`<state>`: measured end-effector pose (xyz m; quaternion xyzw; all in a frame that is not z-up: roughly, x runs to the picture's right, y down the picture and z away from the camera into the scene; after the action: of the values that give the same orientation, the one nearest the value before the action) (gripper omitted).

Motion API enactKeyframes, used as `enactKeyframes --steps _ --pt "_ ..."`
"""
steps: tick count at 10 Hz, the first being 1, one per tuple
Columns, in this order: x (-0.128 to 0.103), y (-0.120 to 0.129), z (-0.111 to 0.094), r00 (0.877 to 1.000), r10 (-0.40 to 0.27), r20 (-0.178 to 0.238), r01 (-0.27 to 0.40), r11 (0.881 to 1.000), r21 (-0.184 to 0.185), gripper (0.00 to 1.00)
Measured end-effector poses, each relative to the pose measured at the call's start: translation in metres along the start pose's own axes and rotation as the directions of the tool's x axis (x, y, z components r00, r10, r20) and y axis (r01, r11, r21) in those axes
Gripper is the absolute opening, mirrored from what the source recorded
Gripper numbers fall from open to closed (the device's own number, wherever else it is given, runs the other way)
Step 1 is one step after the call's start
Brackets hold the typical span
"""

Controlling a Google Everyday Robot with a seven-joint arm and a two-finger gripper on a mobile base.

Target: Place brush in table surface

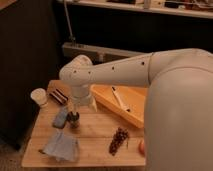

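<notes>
Nearest you, the robot's white arm [180,100] fills the right side and reaches toward 9 o'clock, bending down over the table [95,132], a light wooden plank top. At the table's 2 o'clock sits the orange-yellow plastic bin [134,104]. A crumpled blue cloth [61,146] lies at 7 o'clock and a dark grape bunch [118,140] at 5 o'clock. A white cup [39,96] and a dark striped block [59,96] stand side by side at 10 o'clock.

Your pincer [74,107] hangs just above a small dark can [74,120], left of the table's middle. It is partly open, and nothing shows in its grip. The brush [119,97], a slim white stick, lies slanted on the bin floor, at 3 o'clock from the pincer and apart from it.

As I judge it, you are at the reaching step and the pickup is not yet done. Next, swing the pincer toward 3 o'clock over the bin wall, come down across the stick's narrow width, lift it clear of the rim, then set it on bare planks near the middle.

No brand, label or writing can be read.
</notes>
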<state>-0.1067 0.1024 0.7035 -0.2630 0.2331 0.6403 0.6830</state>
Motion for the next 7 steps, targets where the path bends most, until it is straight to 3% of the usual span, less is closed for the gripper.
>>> enactKeyframes --steps 7 --pt "0.0000 0.0000 -0.0001 1.000 0.000 0.000 0.000 1.000 0.000 0.65"
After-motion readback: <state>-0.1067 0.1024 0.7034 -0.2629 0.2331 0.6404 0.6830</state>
